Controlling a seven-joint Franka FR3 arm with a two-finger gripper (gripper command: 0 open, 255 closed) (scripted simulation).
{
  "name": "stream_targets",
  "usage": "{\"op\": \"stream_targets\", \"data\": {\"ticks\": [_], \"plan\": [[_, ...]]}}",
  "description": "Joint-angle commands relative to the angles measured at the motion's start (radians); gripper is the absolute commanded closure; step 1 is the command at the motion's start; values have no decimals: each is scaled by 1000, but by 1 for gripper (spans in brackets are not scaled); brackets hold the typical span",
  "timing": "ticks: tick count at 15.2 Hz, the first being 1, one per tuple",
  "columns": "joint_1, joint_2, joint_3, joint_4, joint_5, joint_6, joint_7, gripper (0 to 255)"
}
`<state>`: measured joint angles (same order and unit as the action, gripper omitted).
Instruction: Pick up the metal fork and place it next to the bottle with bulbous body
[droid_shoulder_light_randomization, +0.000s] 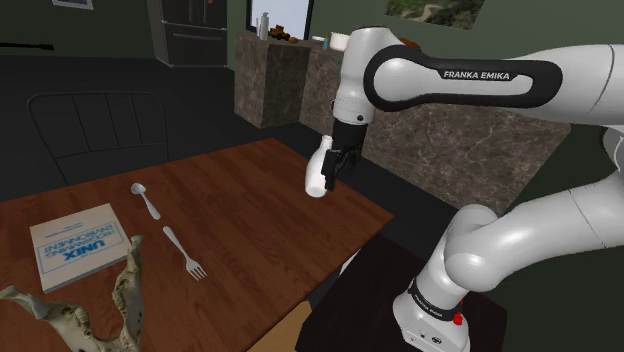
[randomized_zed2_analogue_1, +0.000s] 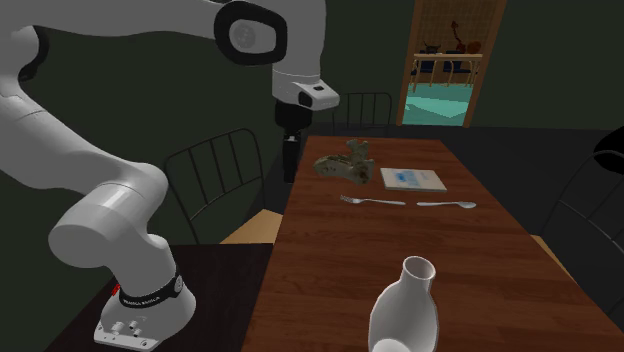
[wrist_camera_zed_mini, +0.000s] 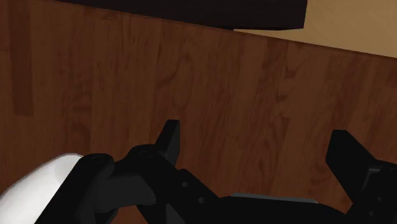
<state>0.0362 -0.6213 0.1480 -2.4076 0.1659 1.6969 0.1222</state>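
Approach: in the shoulder view, carry the all-black claw (droid_shoulder_light_randomization: 340, 168) from beside the white bulbous bottle (droid_shoulder_light_randomization: 316, 172), near the brown wooden surface's (droid_shoulder_light_randomization: 260, 200) stand-side end edge, to the pale metal fork (droid_shoulder_light_randomization: 185, 253) lying mid-surface. Second exterior view: line up across the fork's (randomized_zed2_analogue_1: 372, 201) handle. Wrist view: fingers (wrist_camera_zed_mini: 168, 137) apart, empty; close only once low.
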Motion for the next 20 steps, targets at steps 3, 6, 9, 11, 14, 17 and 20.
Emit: {"op": "stream_targets", "data": {"ticks": [3, 6, 9, 11, 14, 17, 20], "plan": [[15, 118, 78, 16, 26, 117, 86, 0], [20, 216, 130, 46, 27, 192, 147, 0], [22, 321, 178, 89, 14, 262, 213, 0], [24, 396, 207, 124, -4, 304, 260, 0], [29, 513, 244, 186, -46, 358, 336, 0], [42, 635, 270, 261, -103, 401, 417, 0], [65, 761, 281, 349, -170, 429, 498, 0]]}}
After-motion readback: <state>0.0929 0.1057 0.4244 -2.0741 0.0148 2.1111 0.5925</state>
